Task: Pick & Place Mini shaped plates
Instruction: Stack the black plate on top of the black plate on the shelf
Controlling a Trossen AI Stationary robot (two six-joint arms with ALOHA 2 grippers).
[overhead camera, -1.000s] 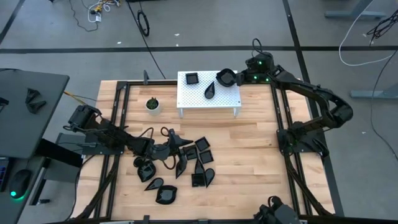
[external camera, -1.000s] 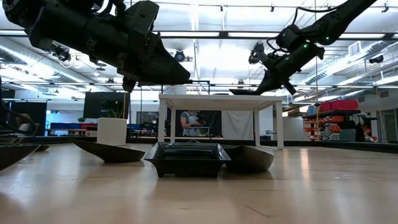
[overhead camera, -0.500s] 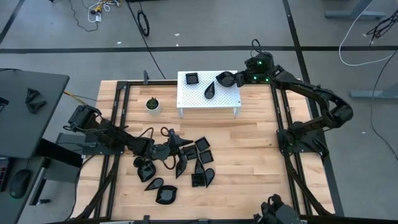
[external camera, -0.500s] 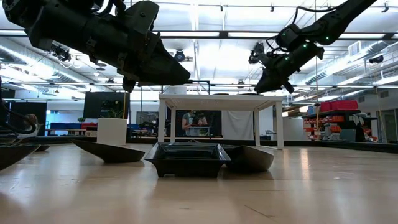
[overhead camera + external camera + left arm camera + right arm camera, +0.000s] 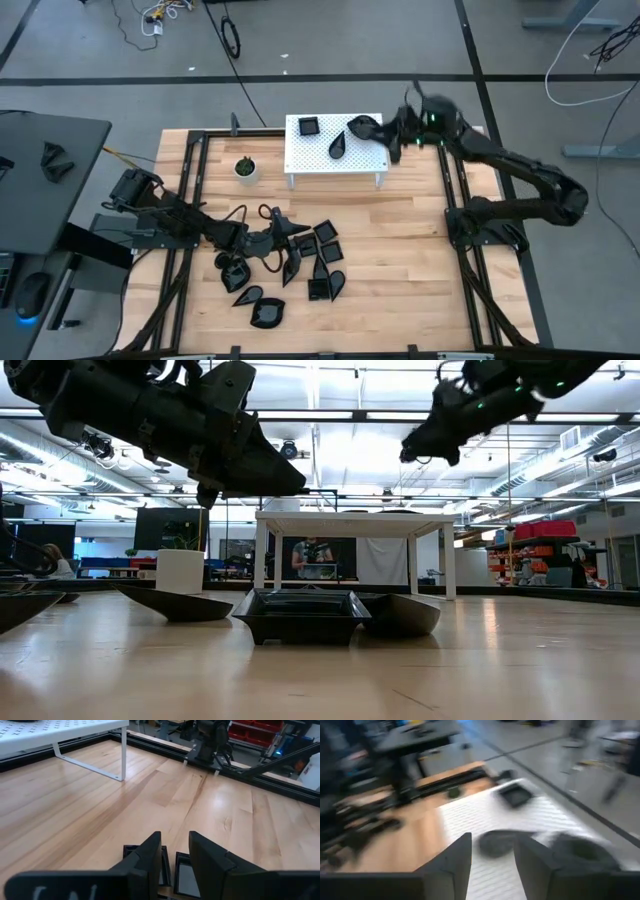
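Three plates (image 5: 339, 138) on white stand (image 5: 371, 162); about a dozen left in pile (image 5: 296, 262) on table (image 5: 400, 260). Right claw (image 5: 395, 133) open, empty, beside stand. Left claw (image 5: 284, 235) part-open over pile, holding nothing.

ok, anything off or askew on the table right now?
Nothing damaged or spilled. Three plates sit on the white stand; the rounded plate lies right at its far right corner. The remaining plates lie in a loose, partly overlapping heap under the left gripper. The right gripper is open beside the stand.
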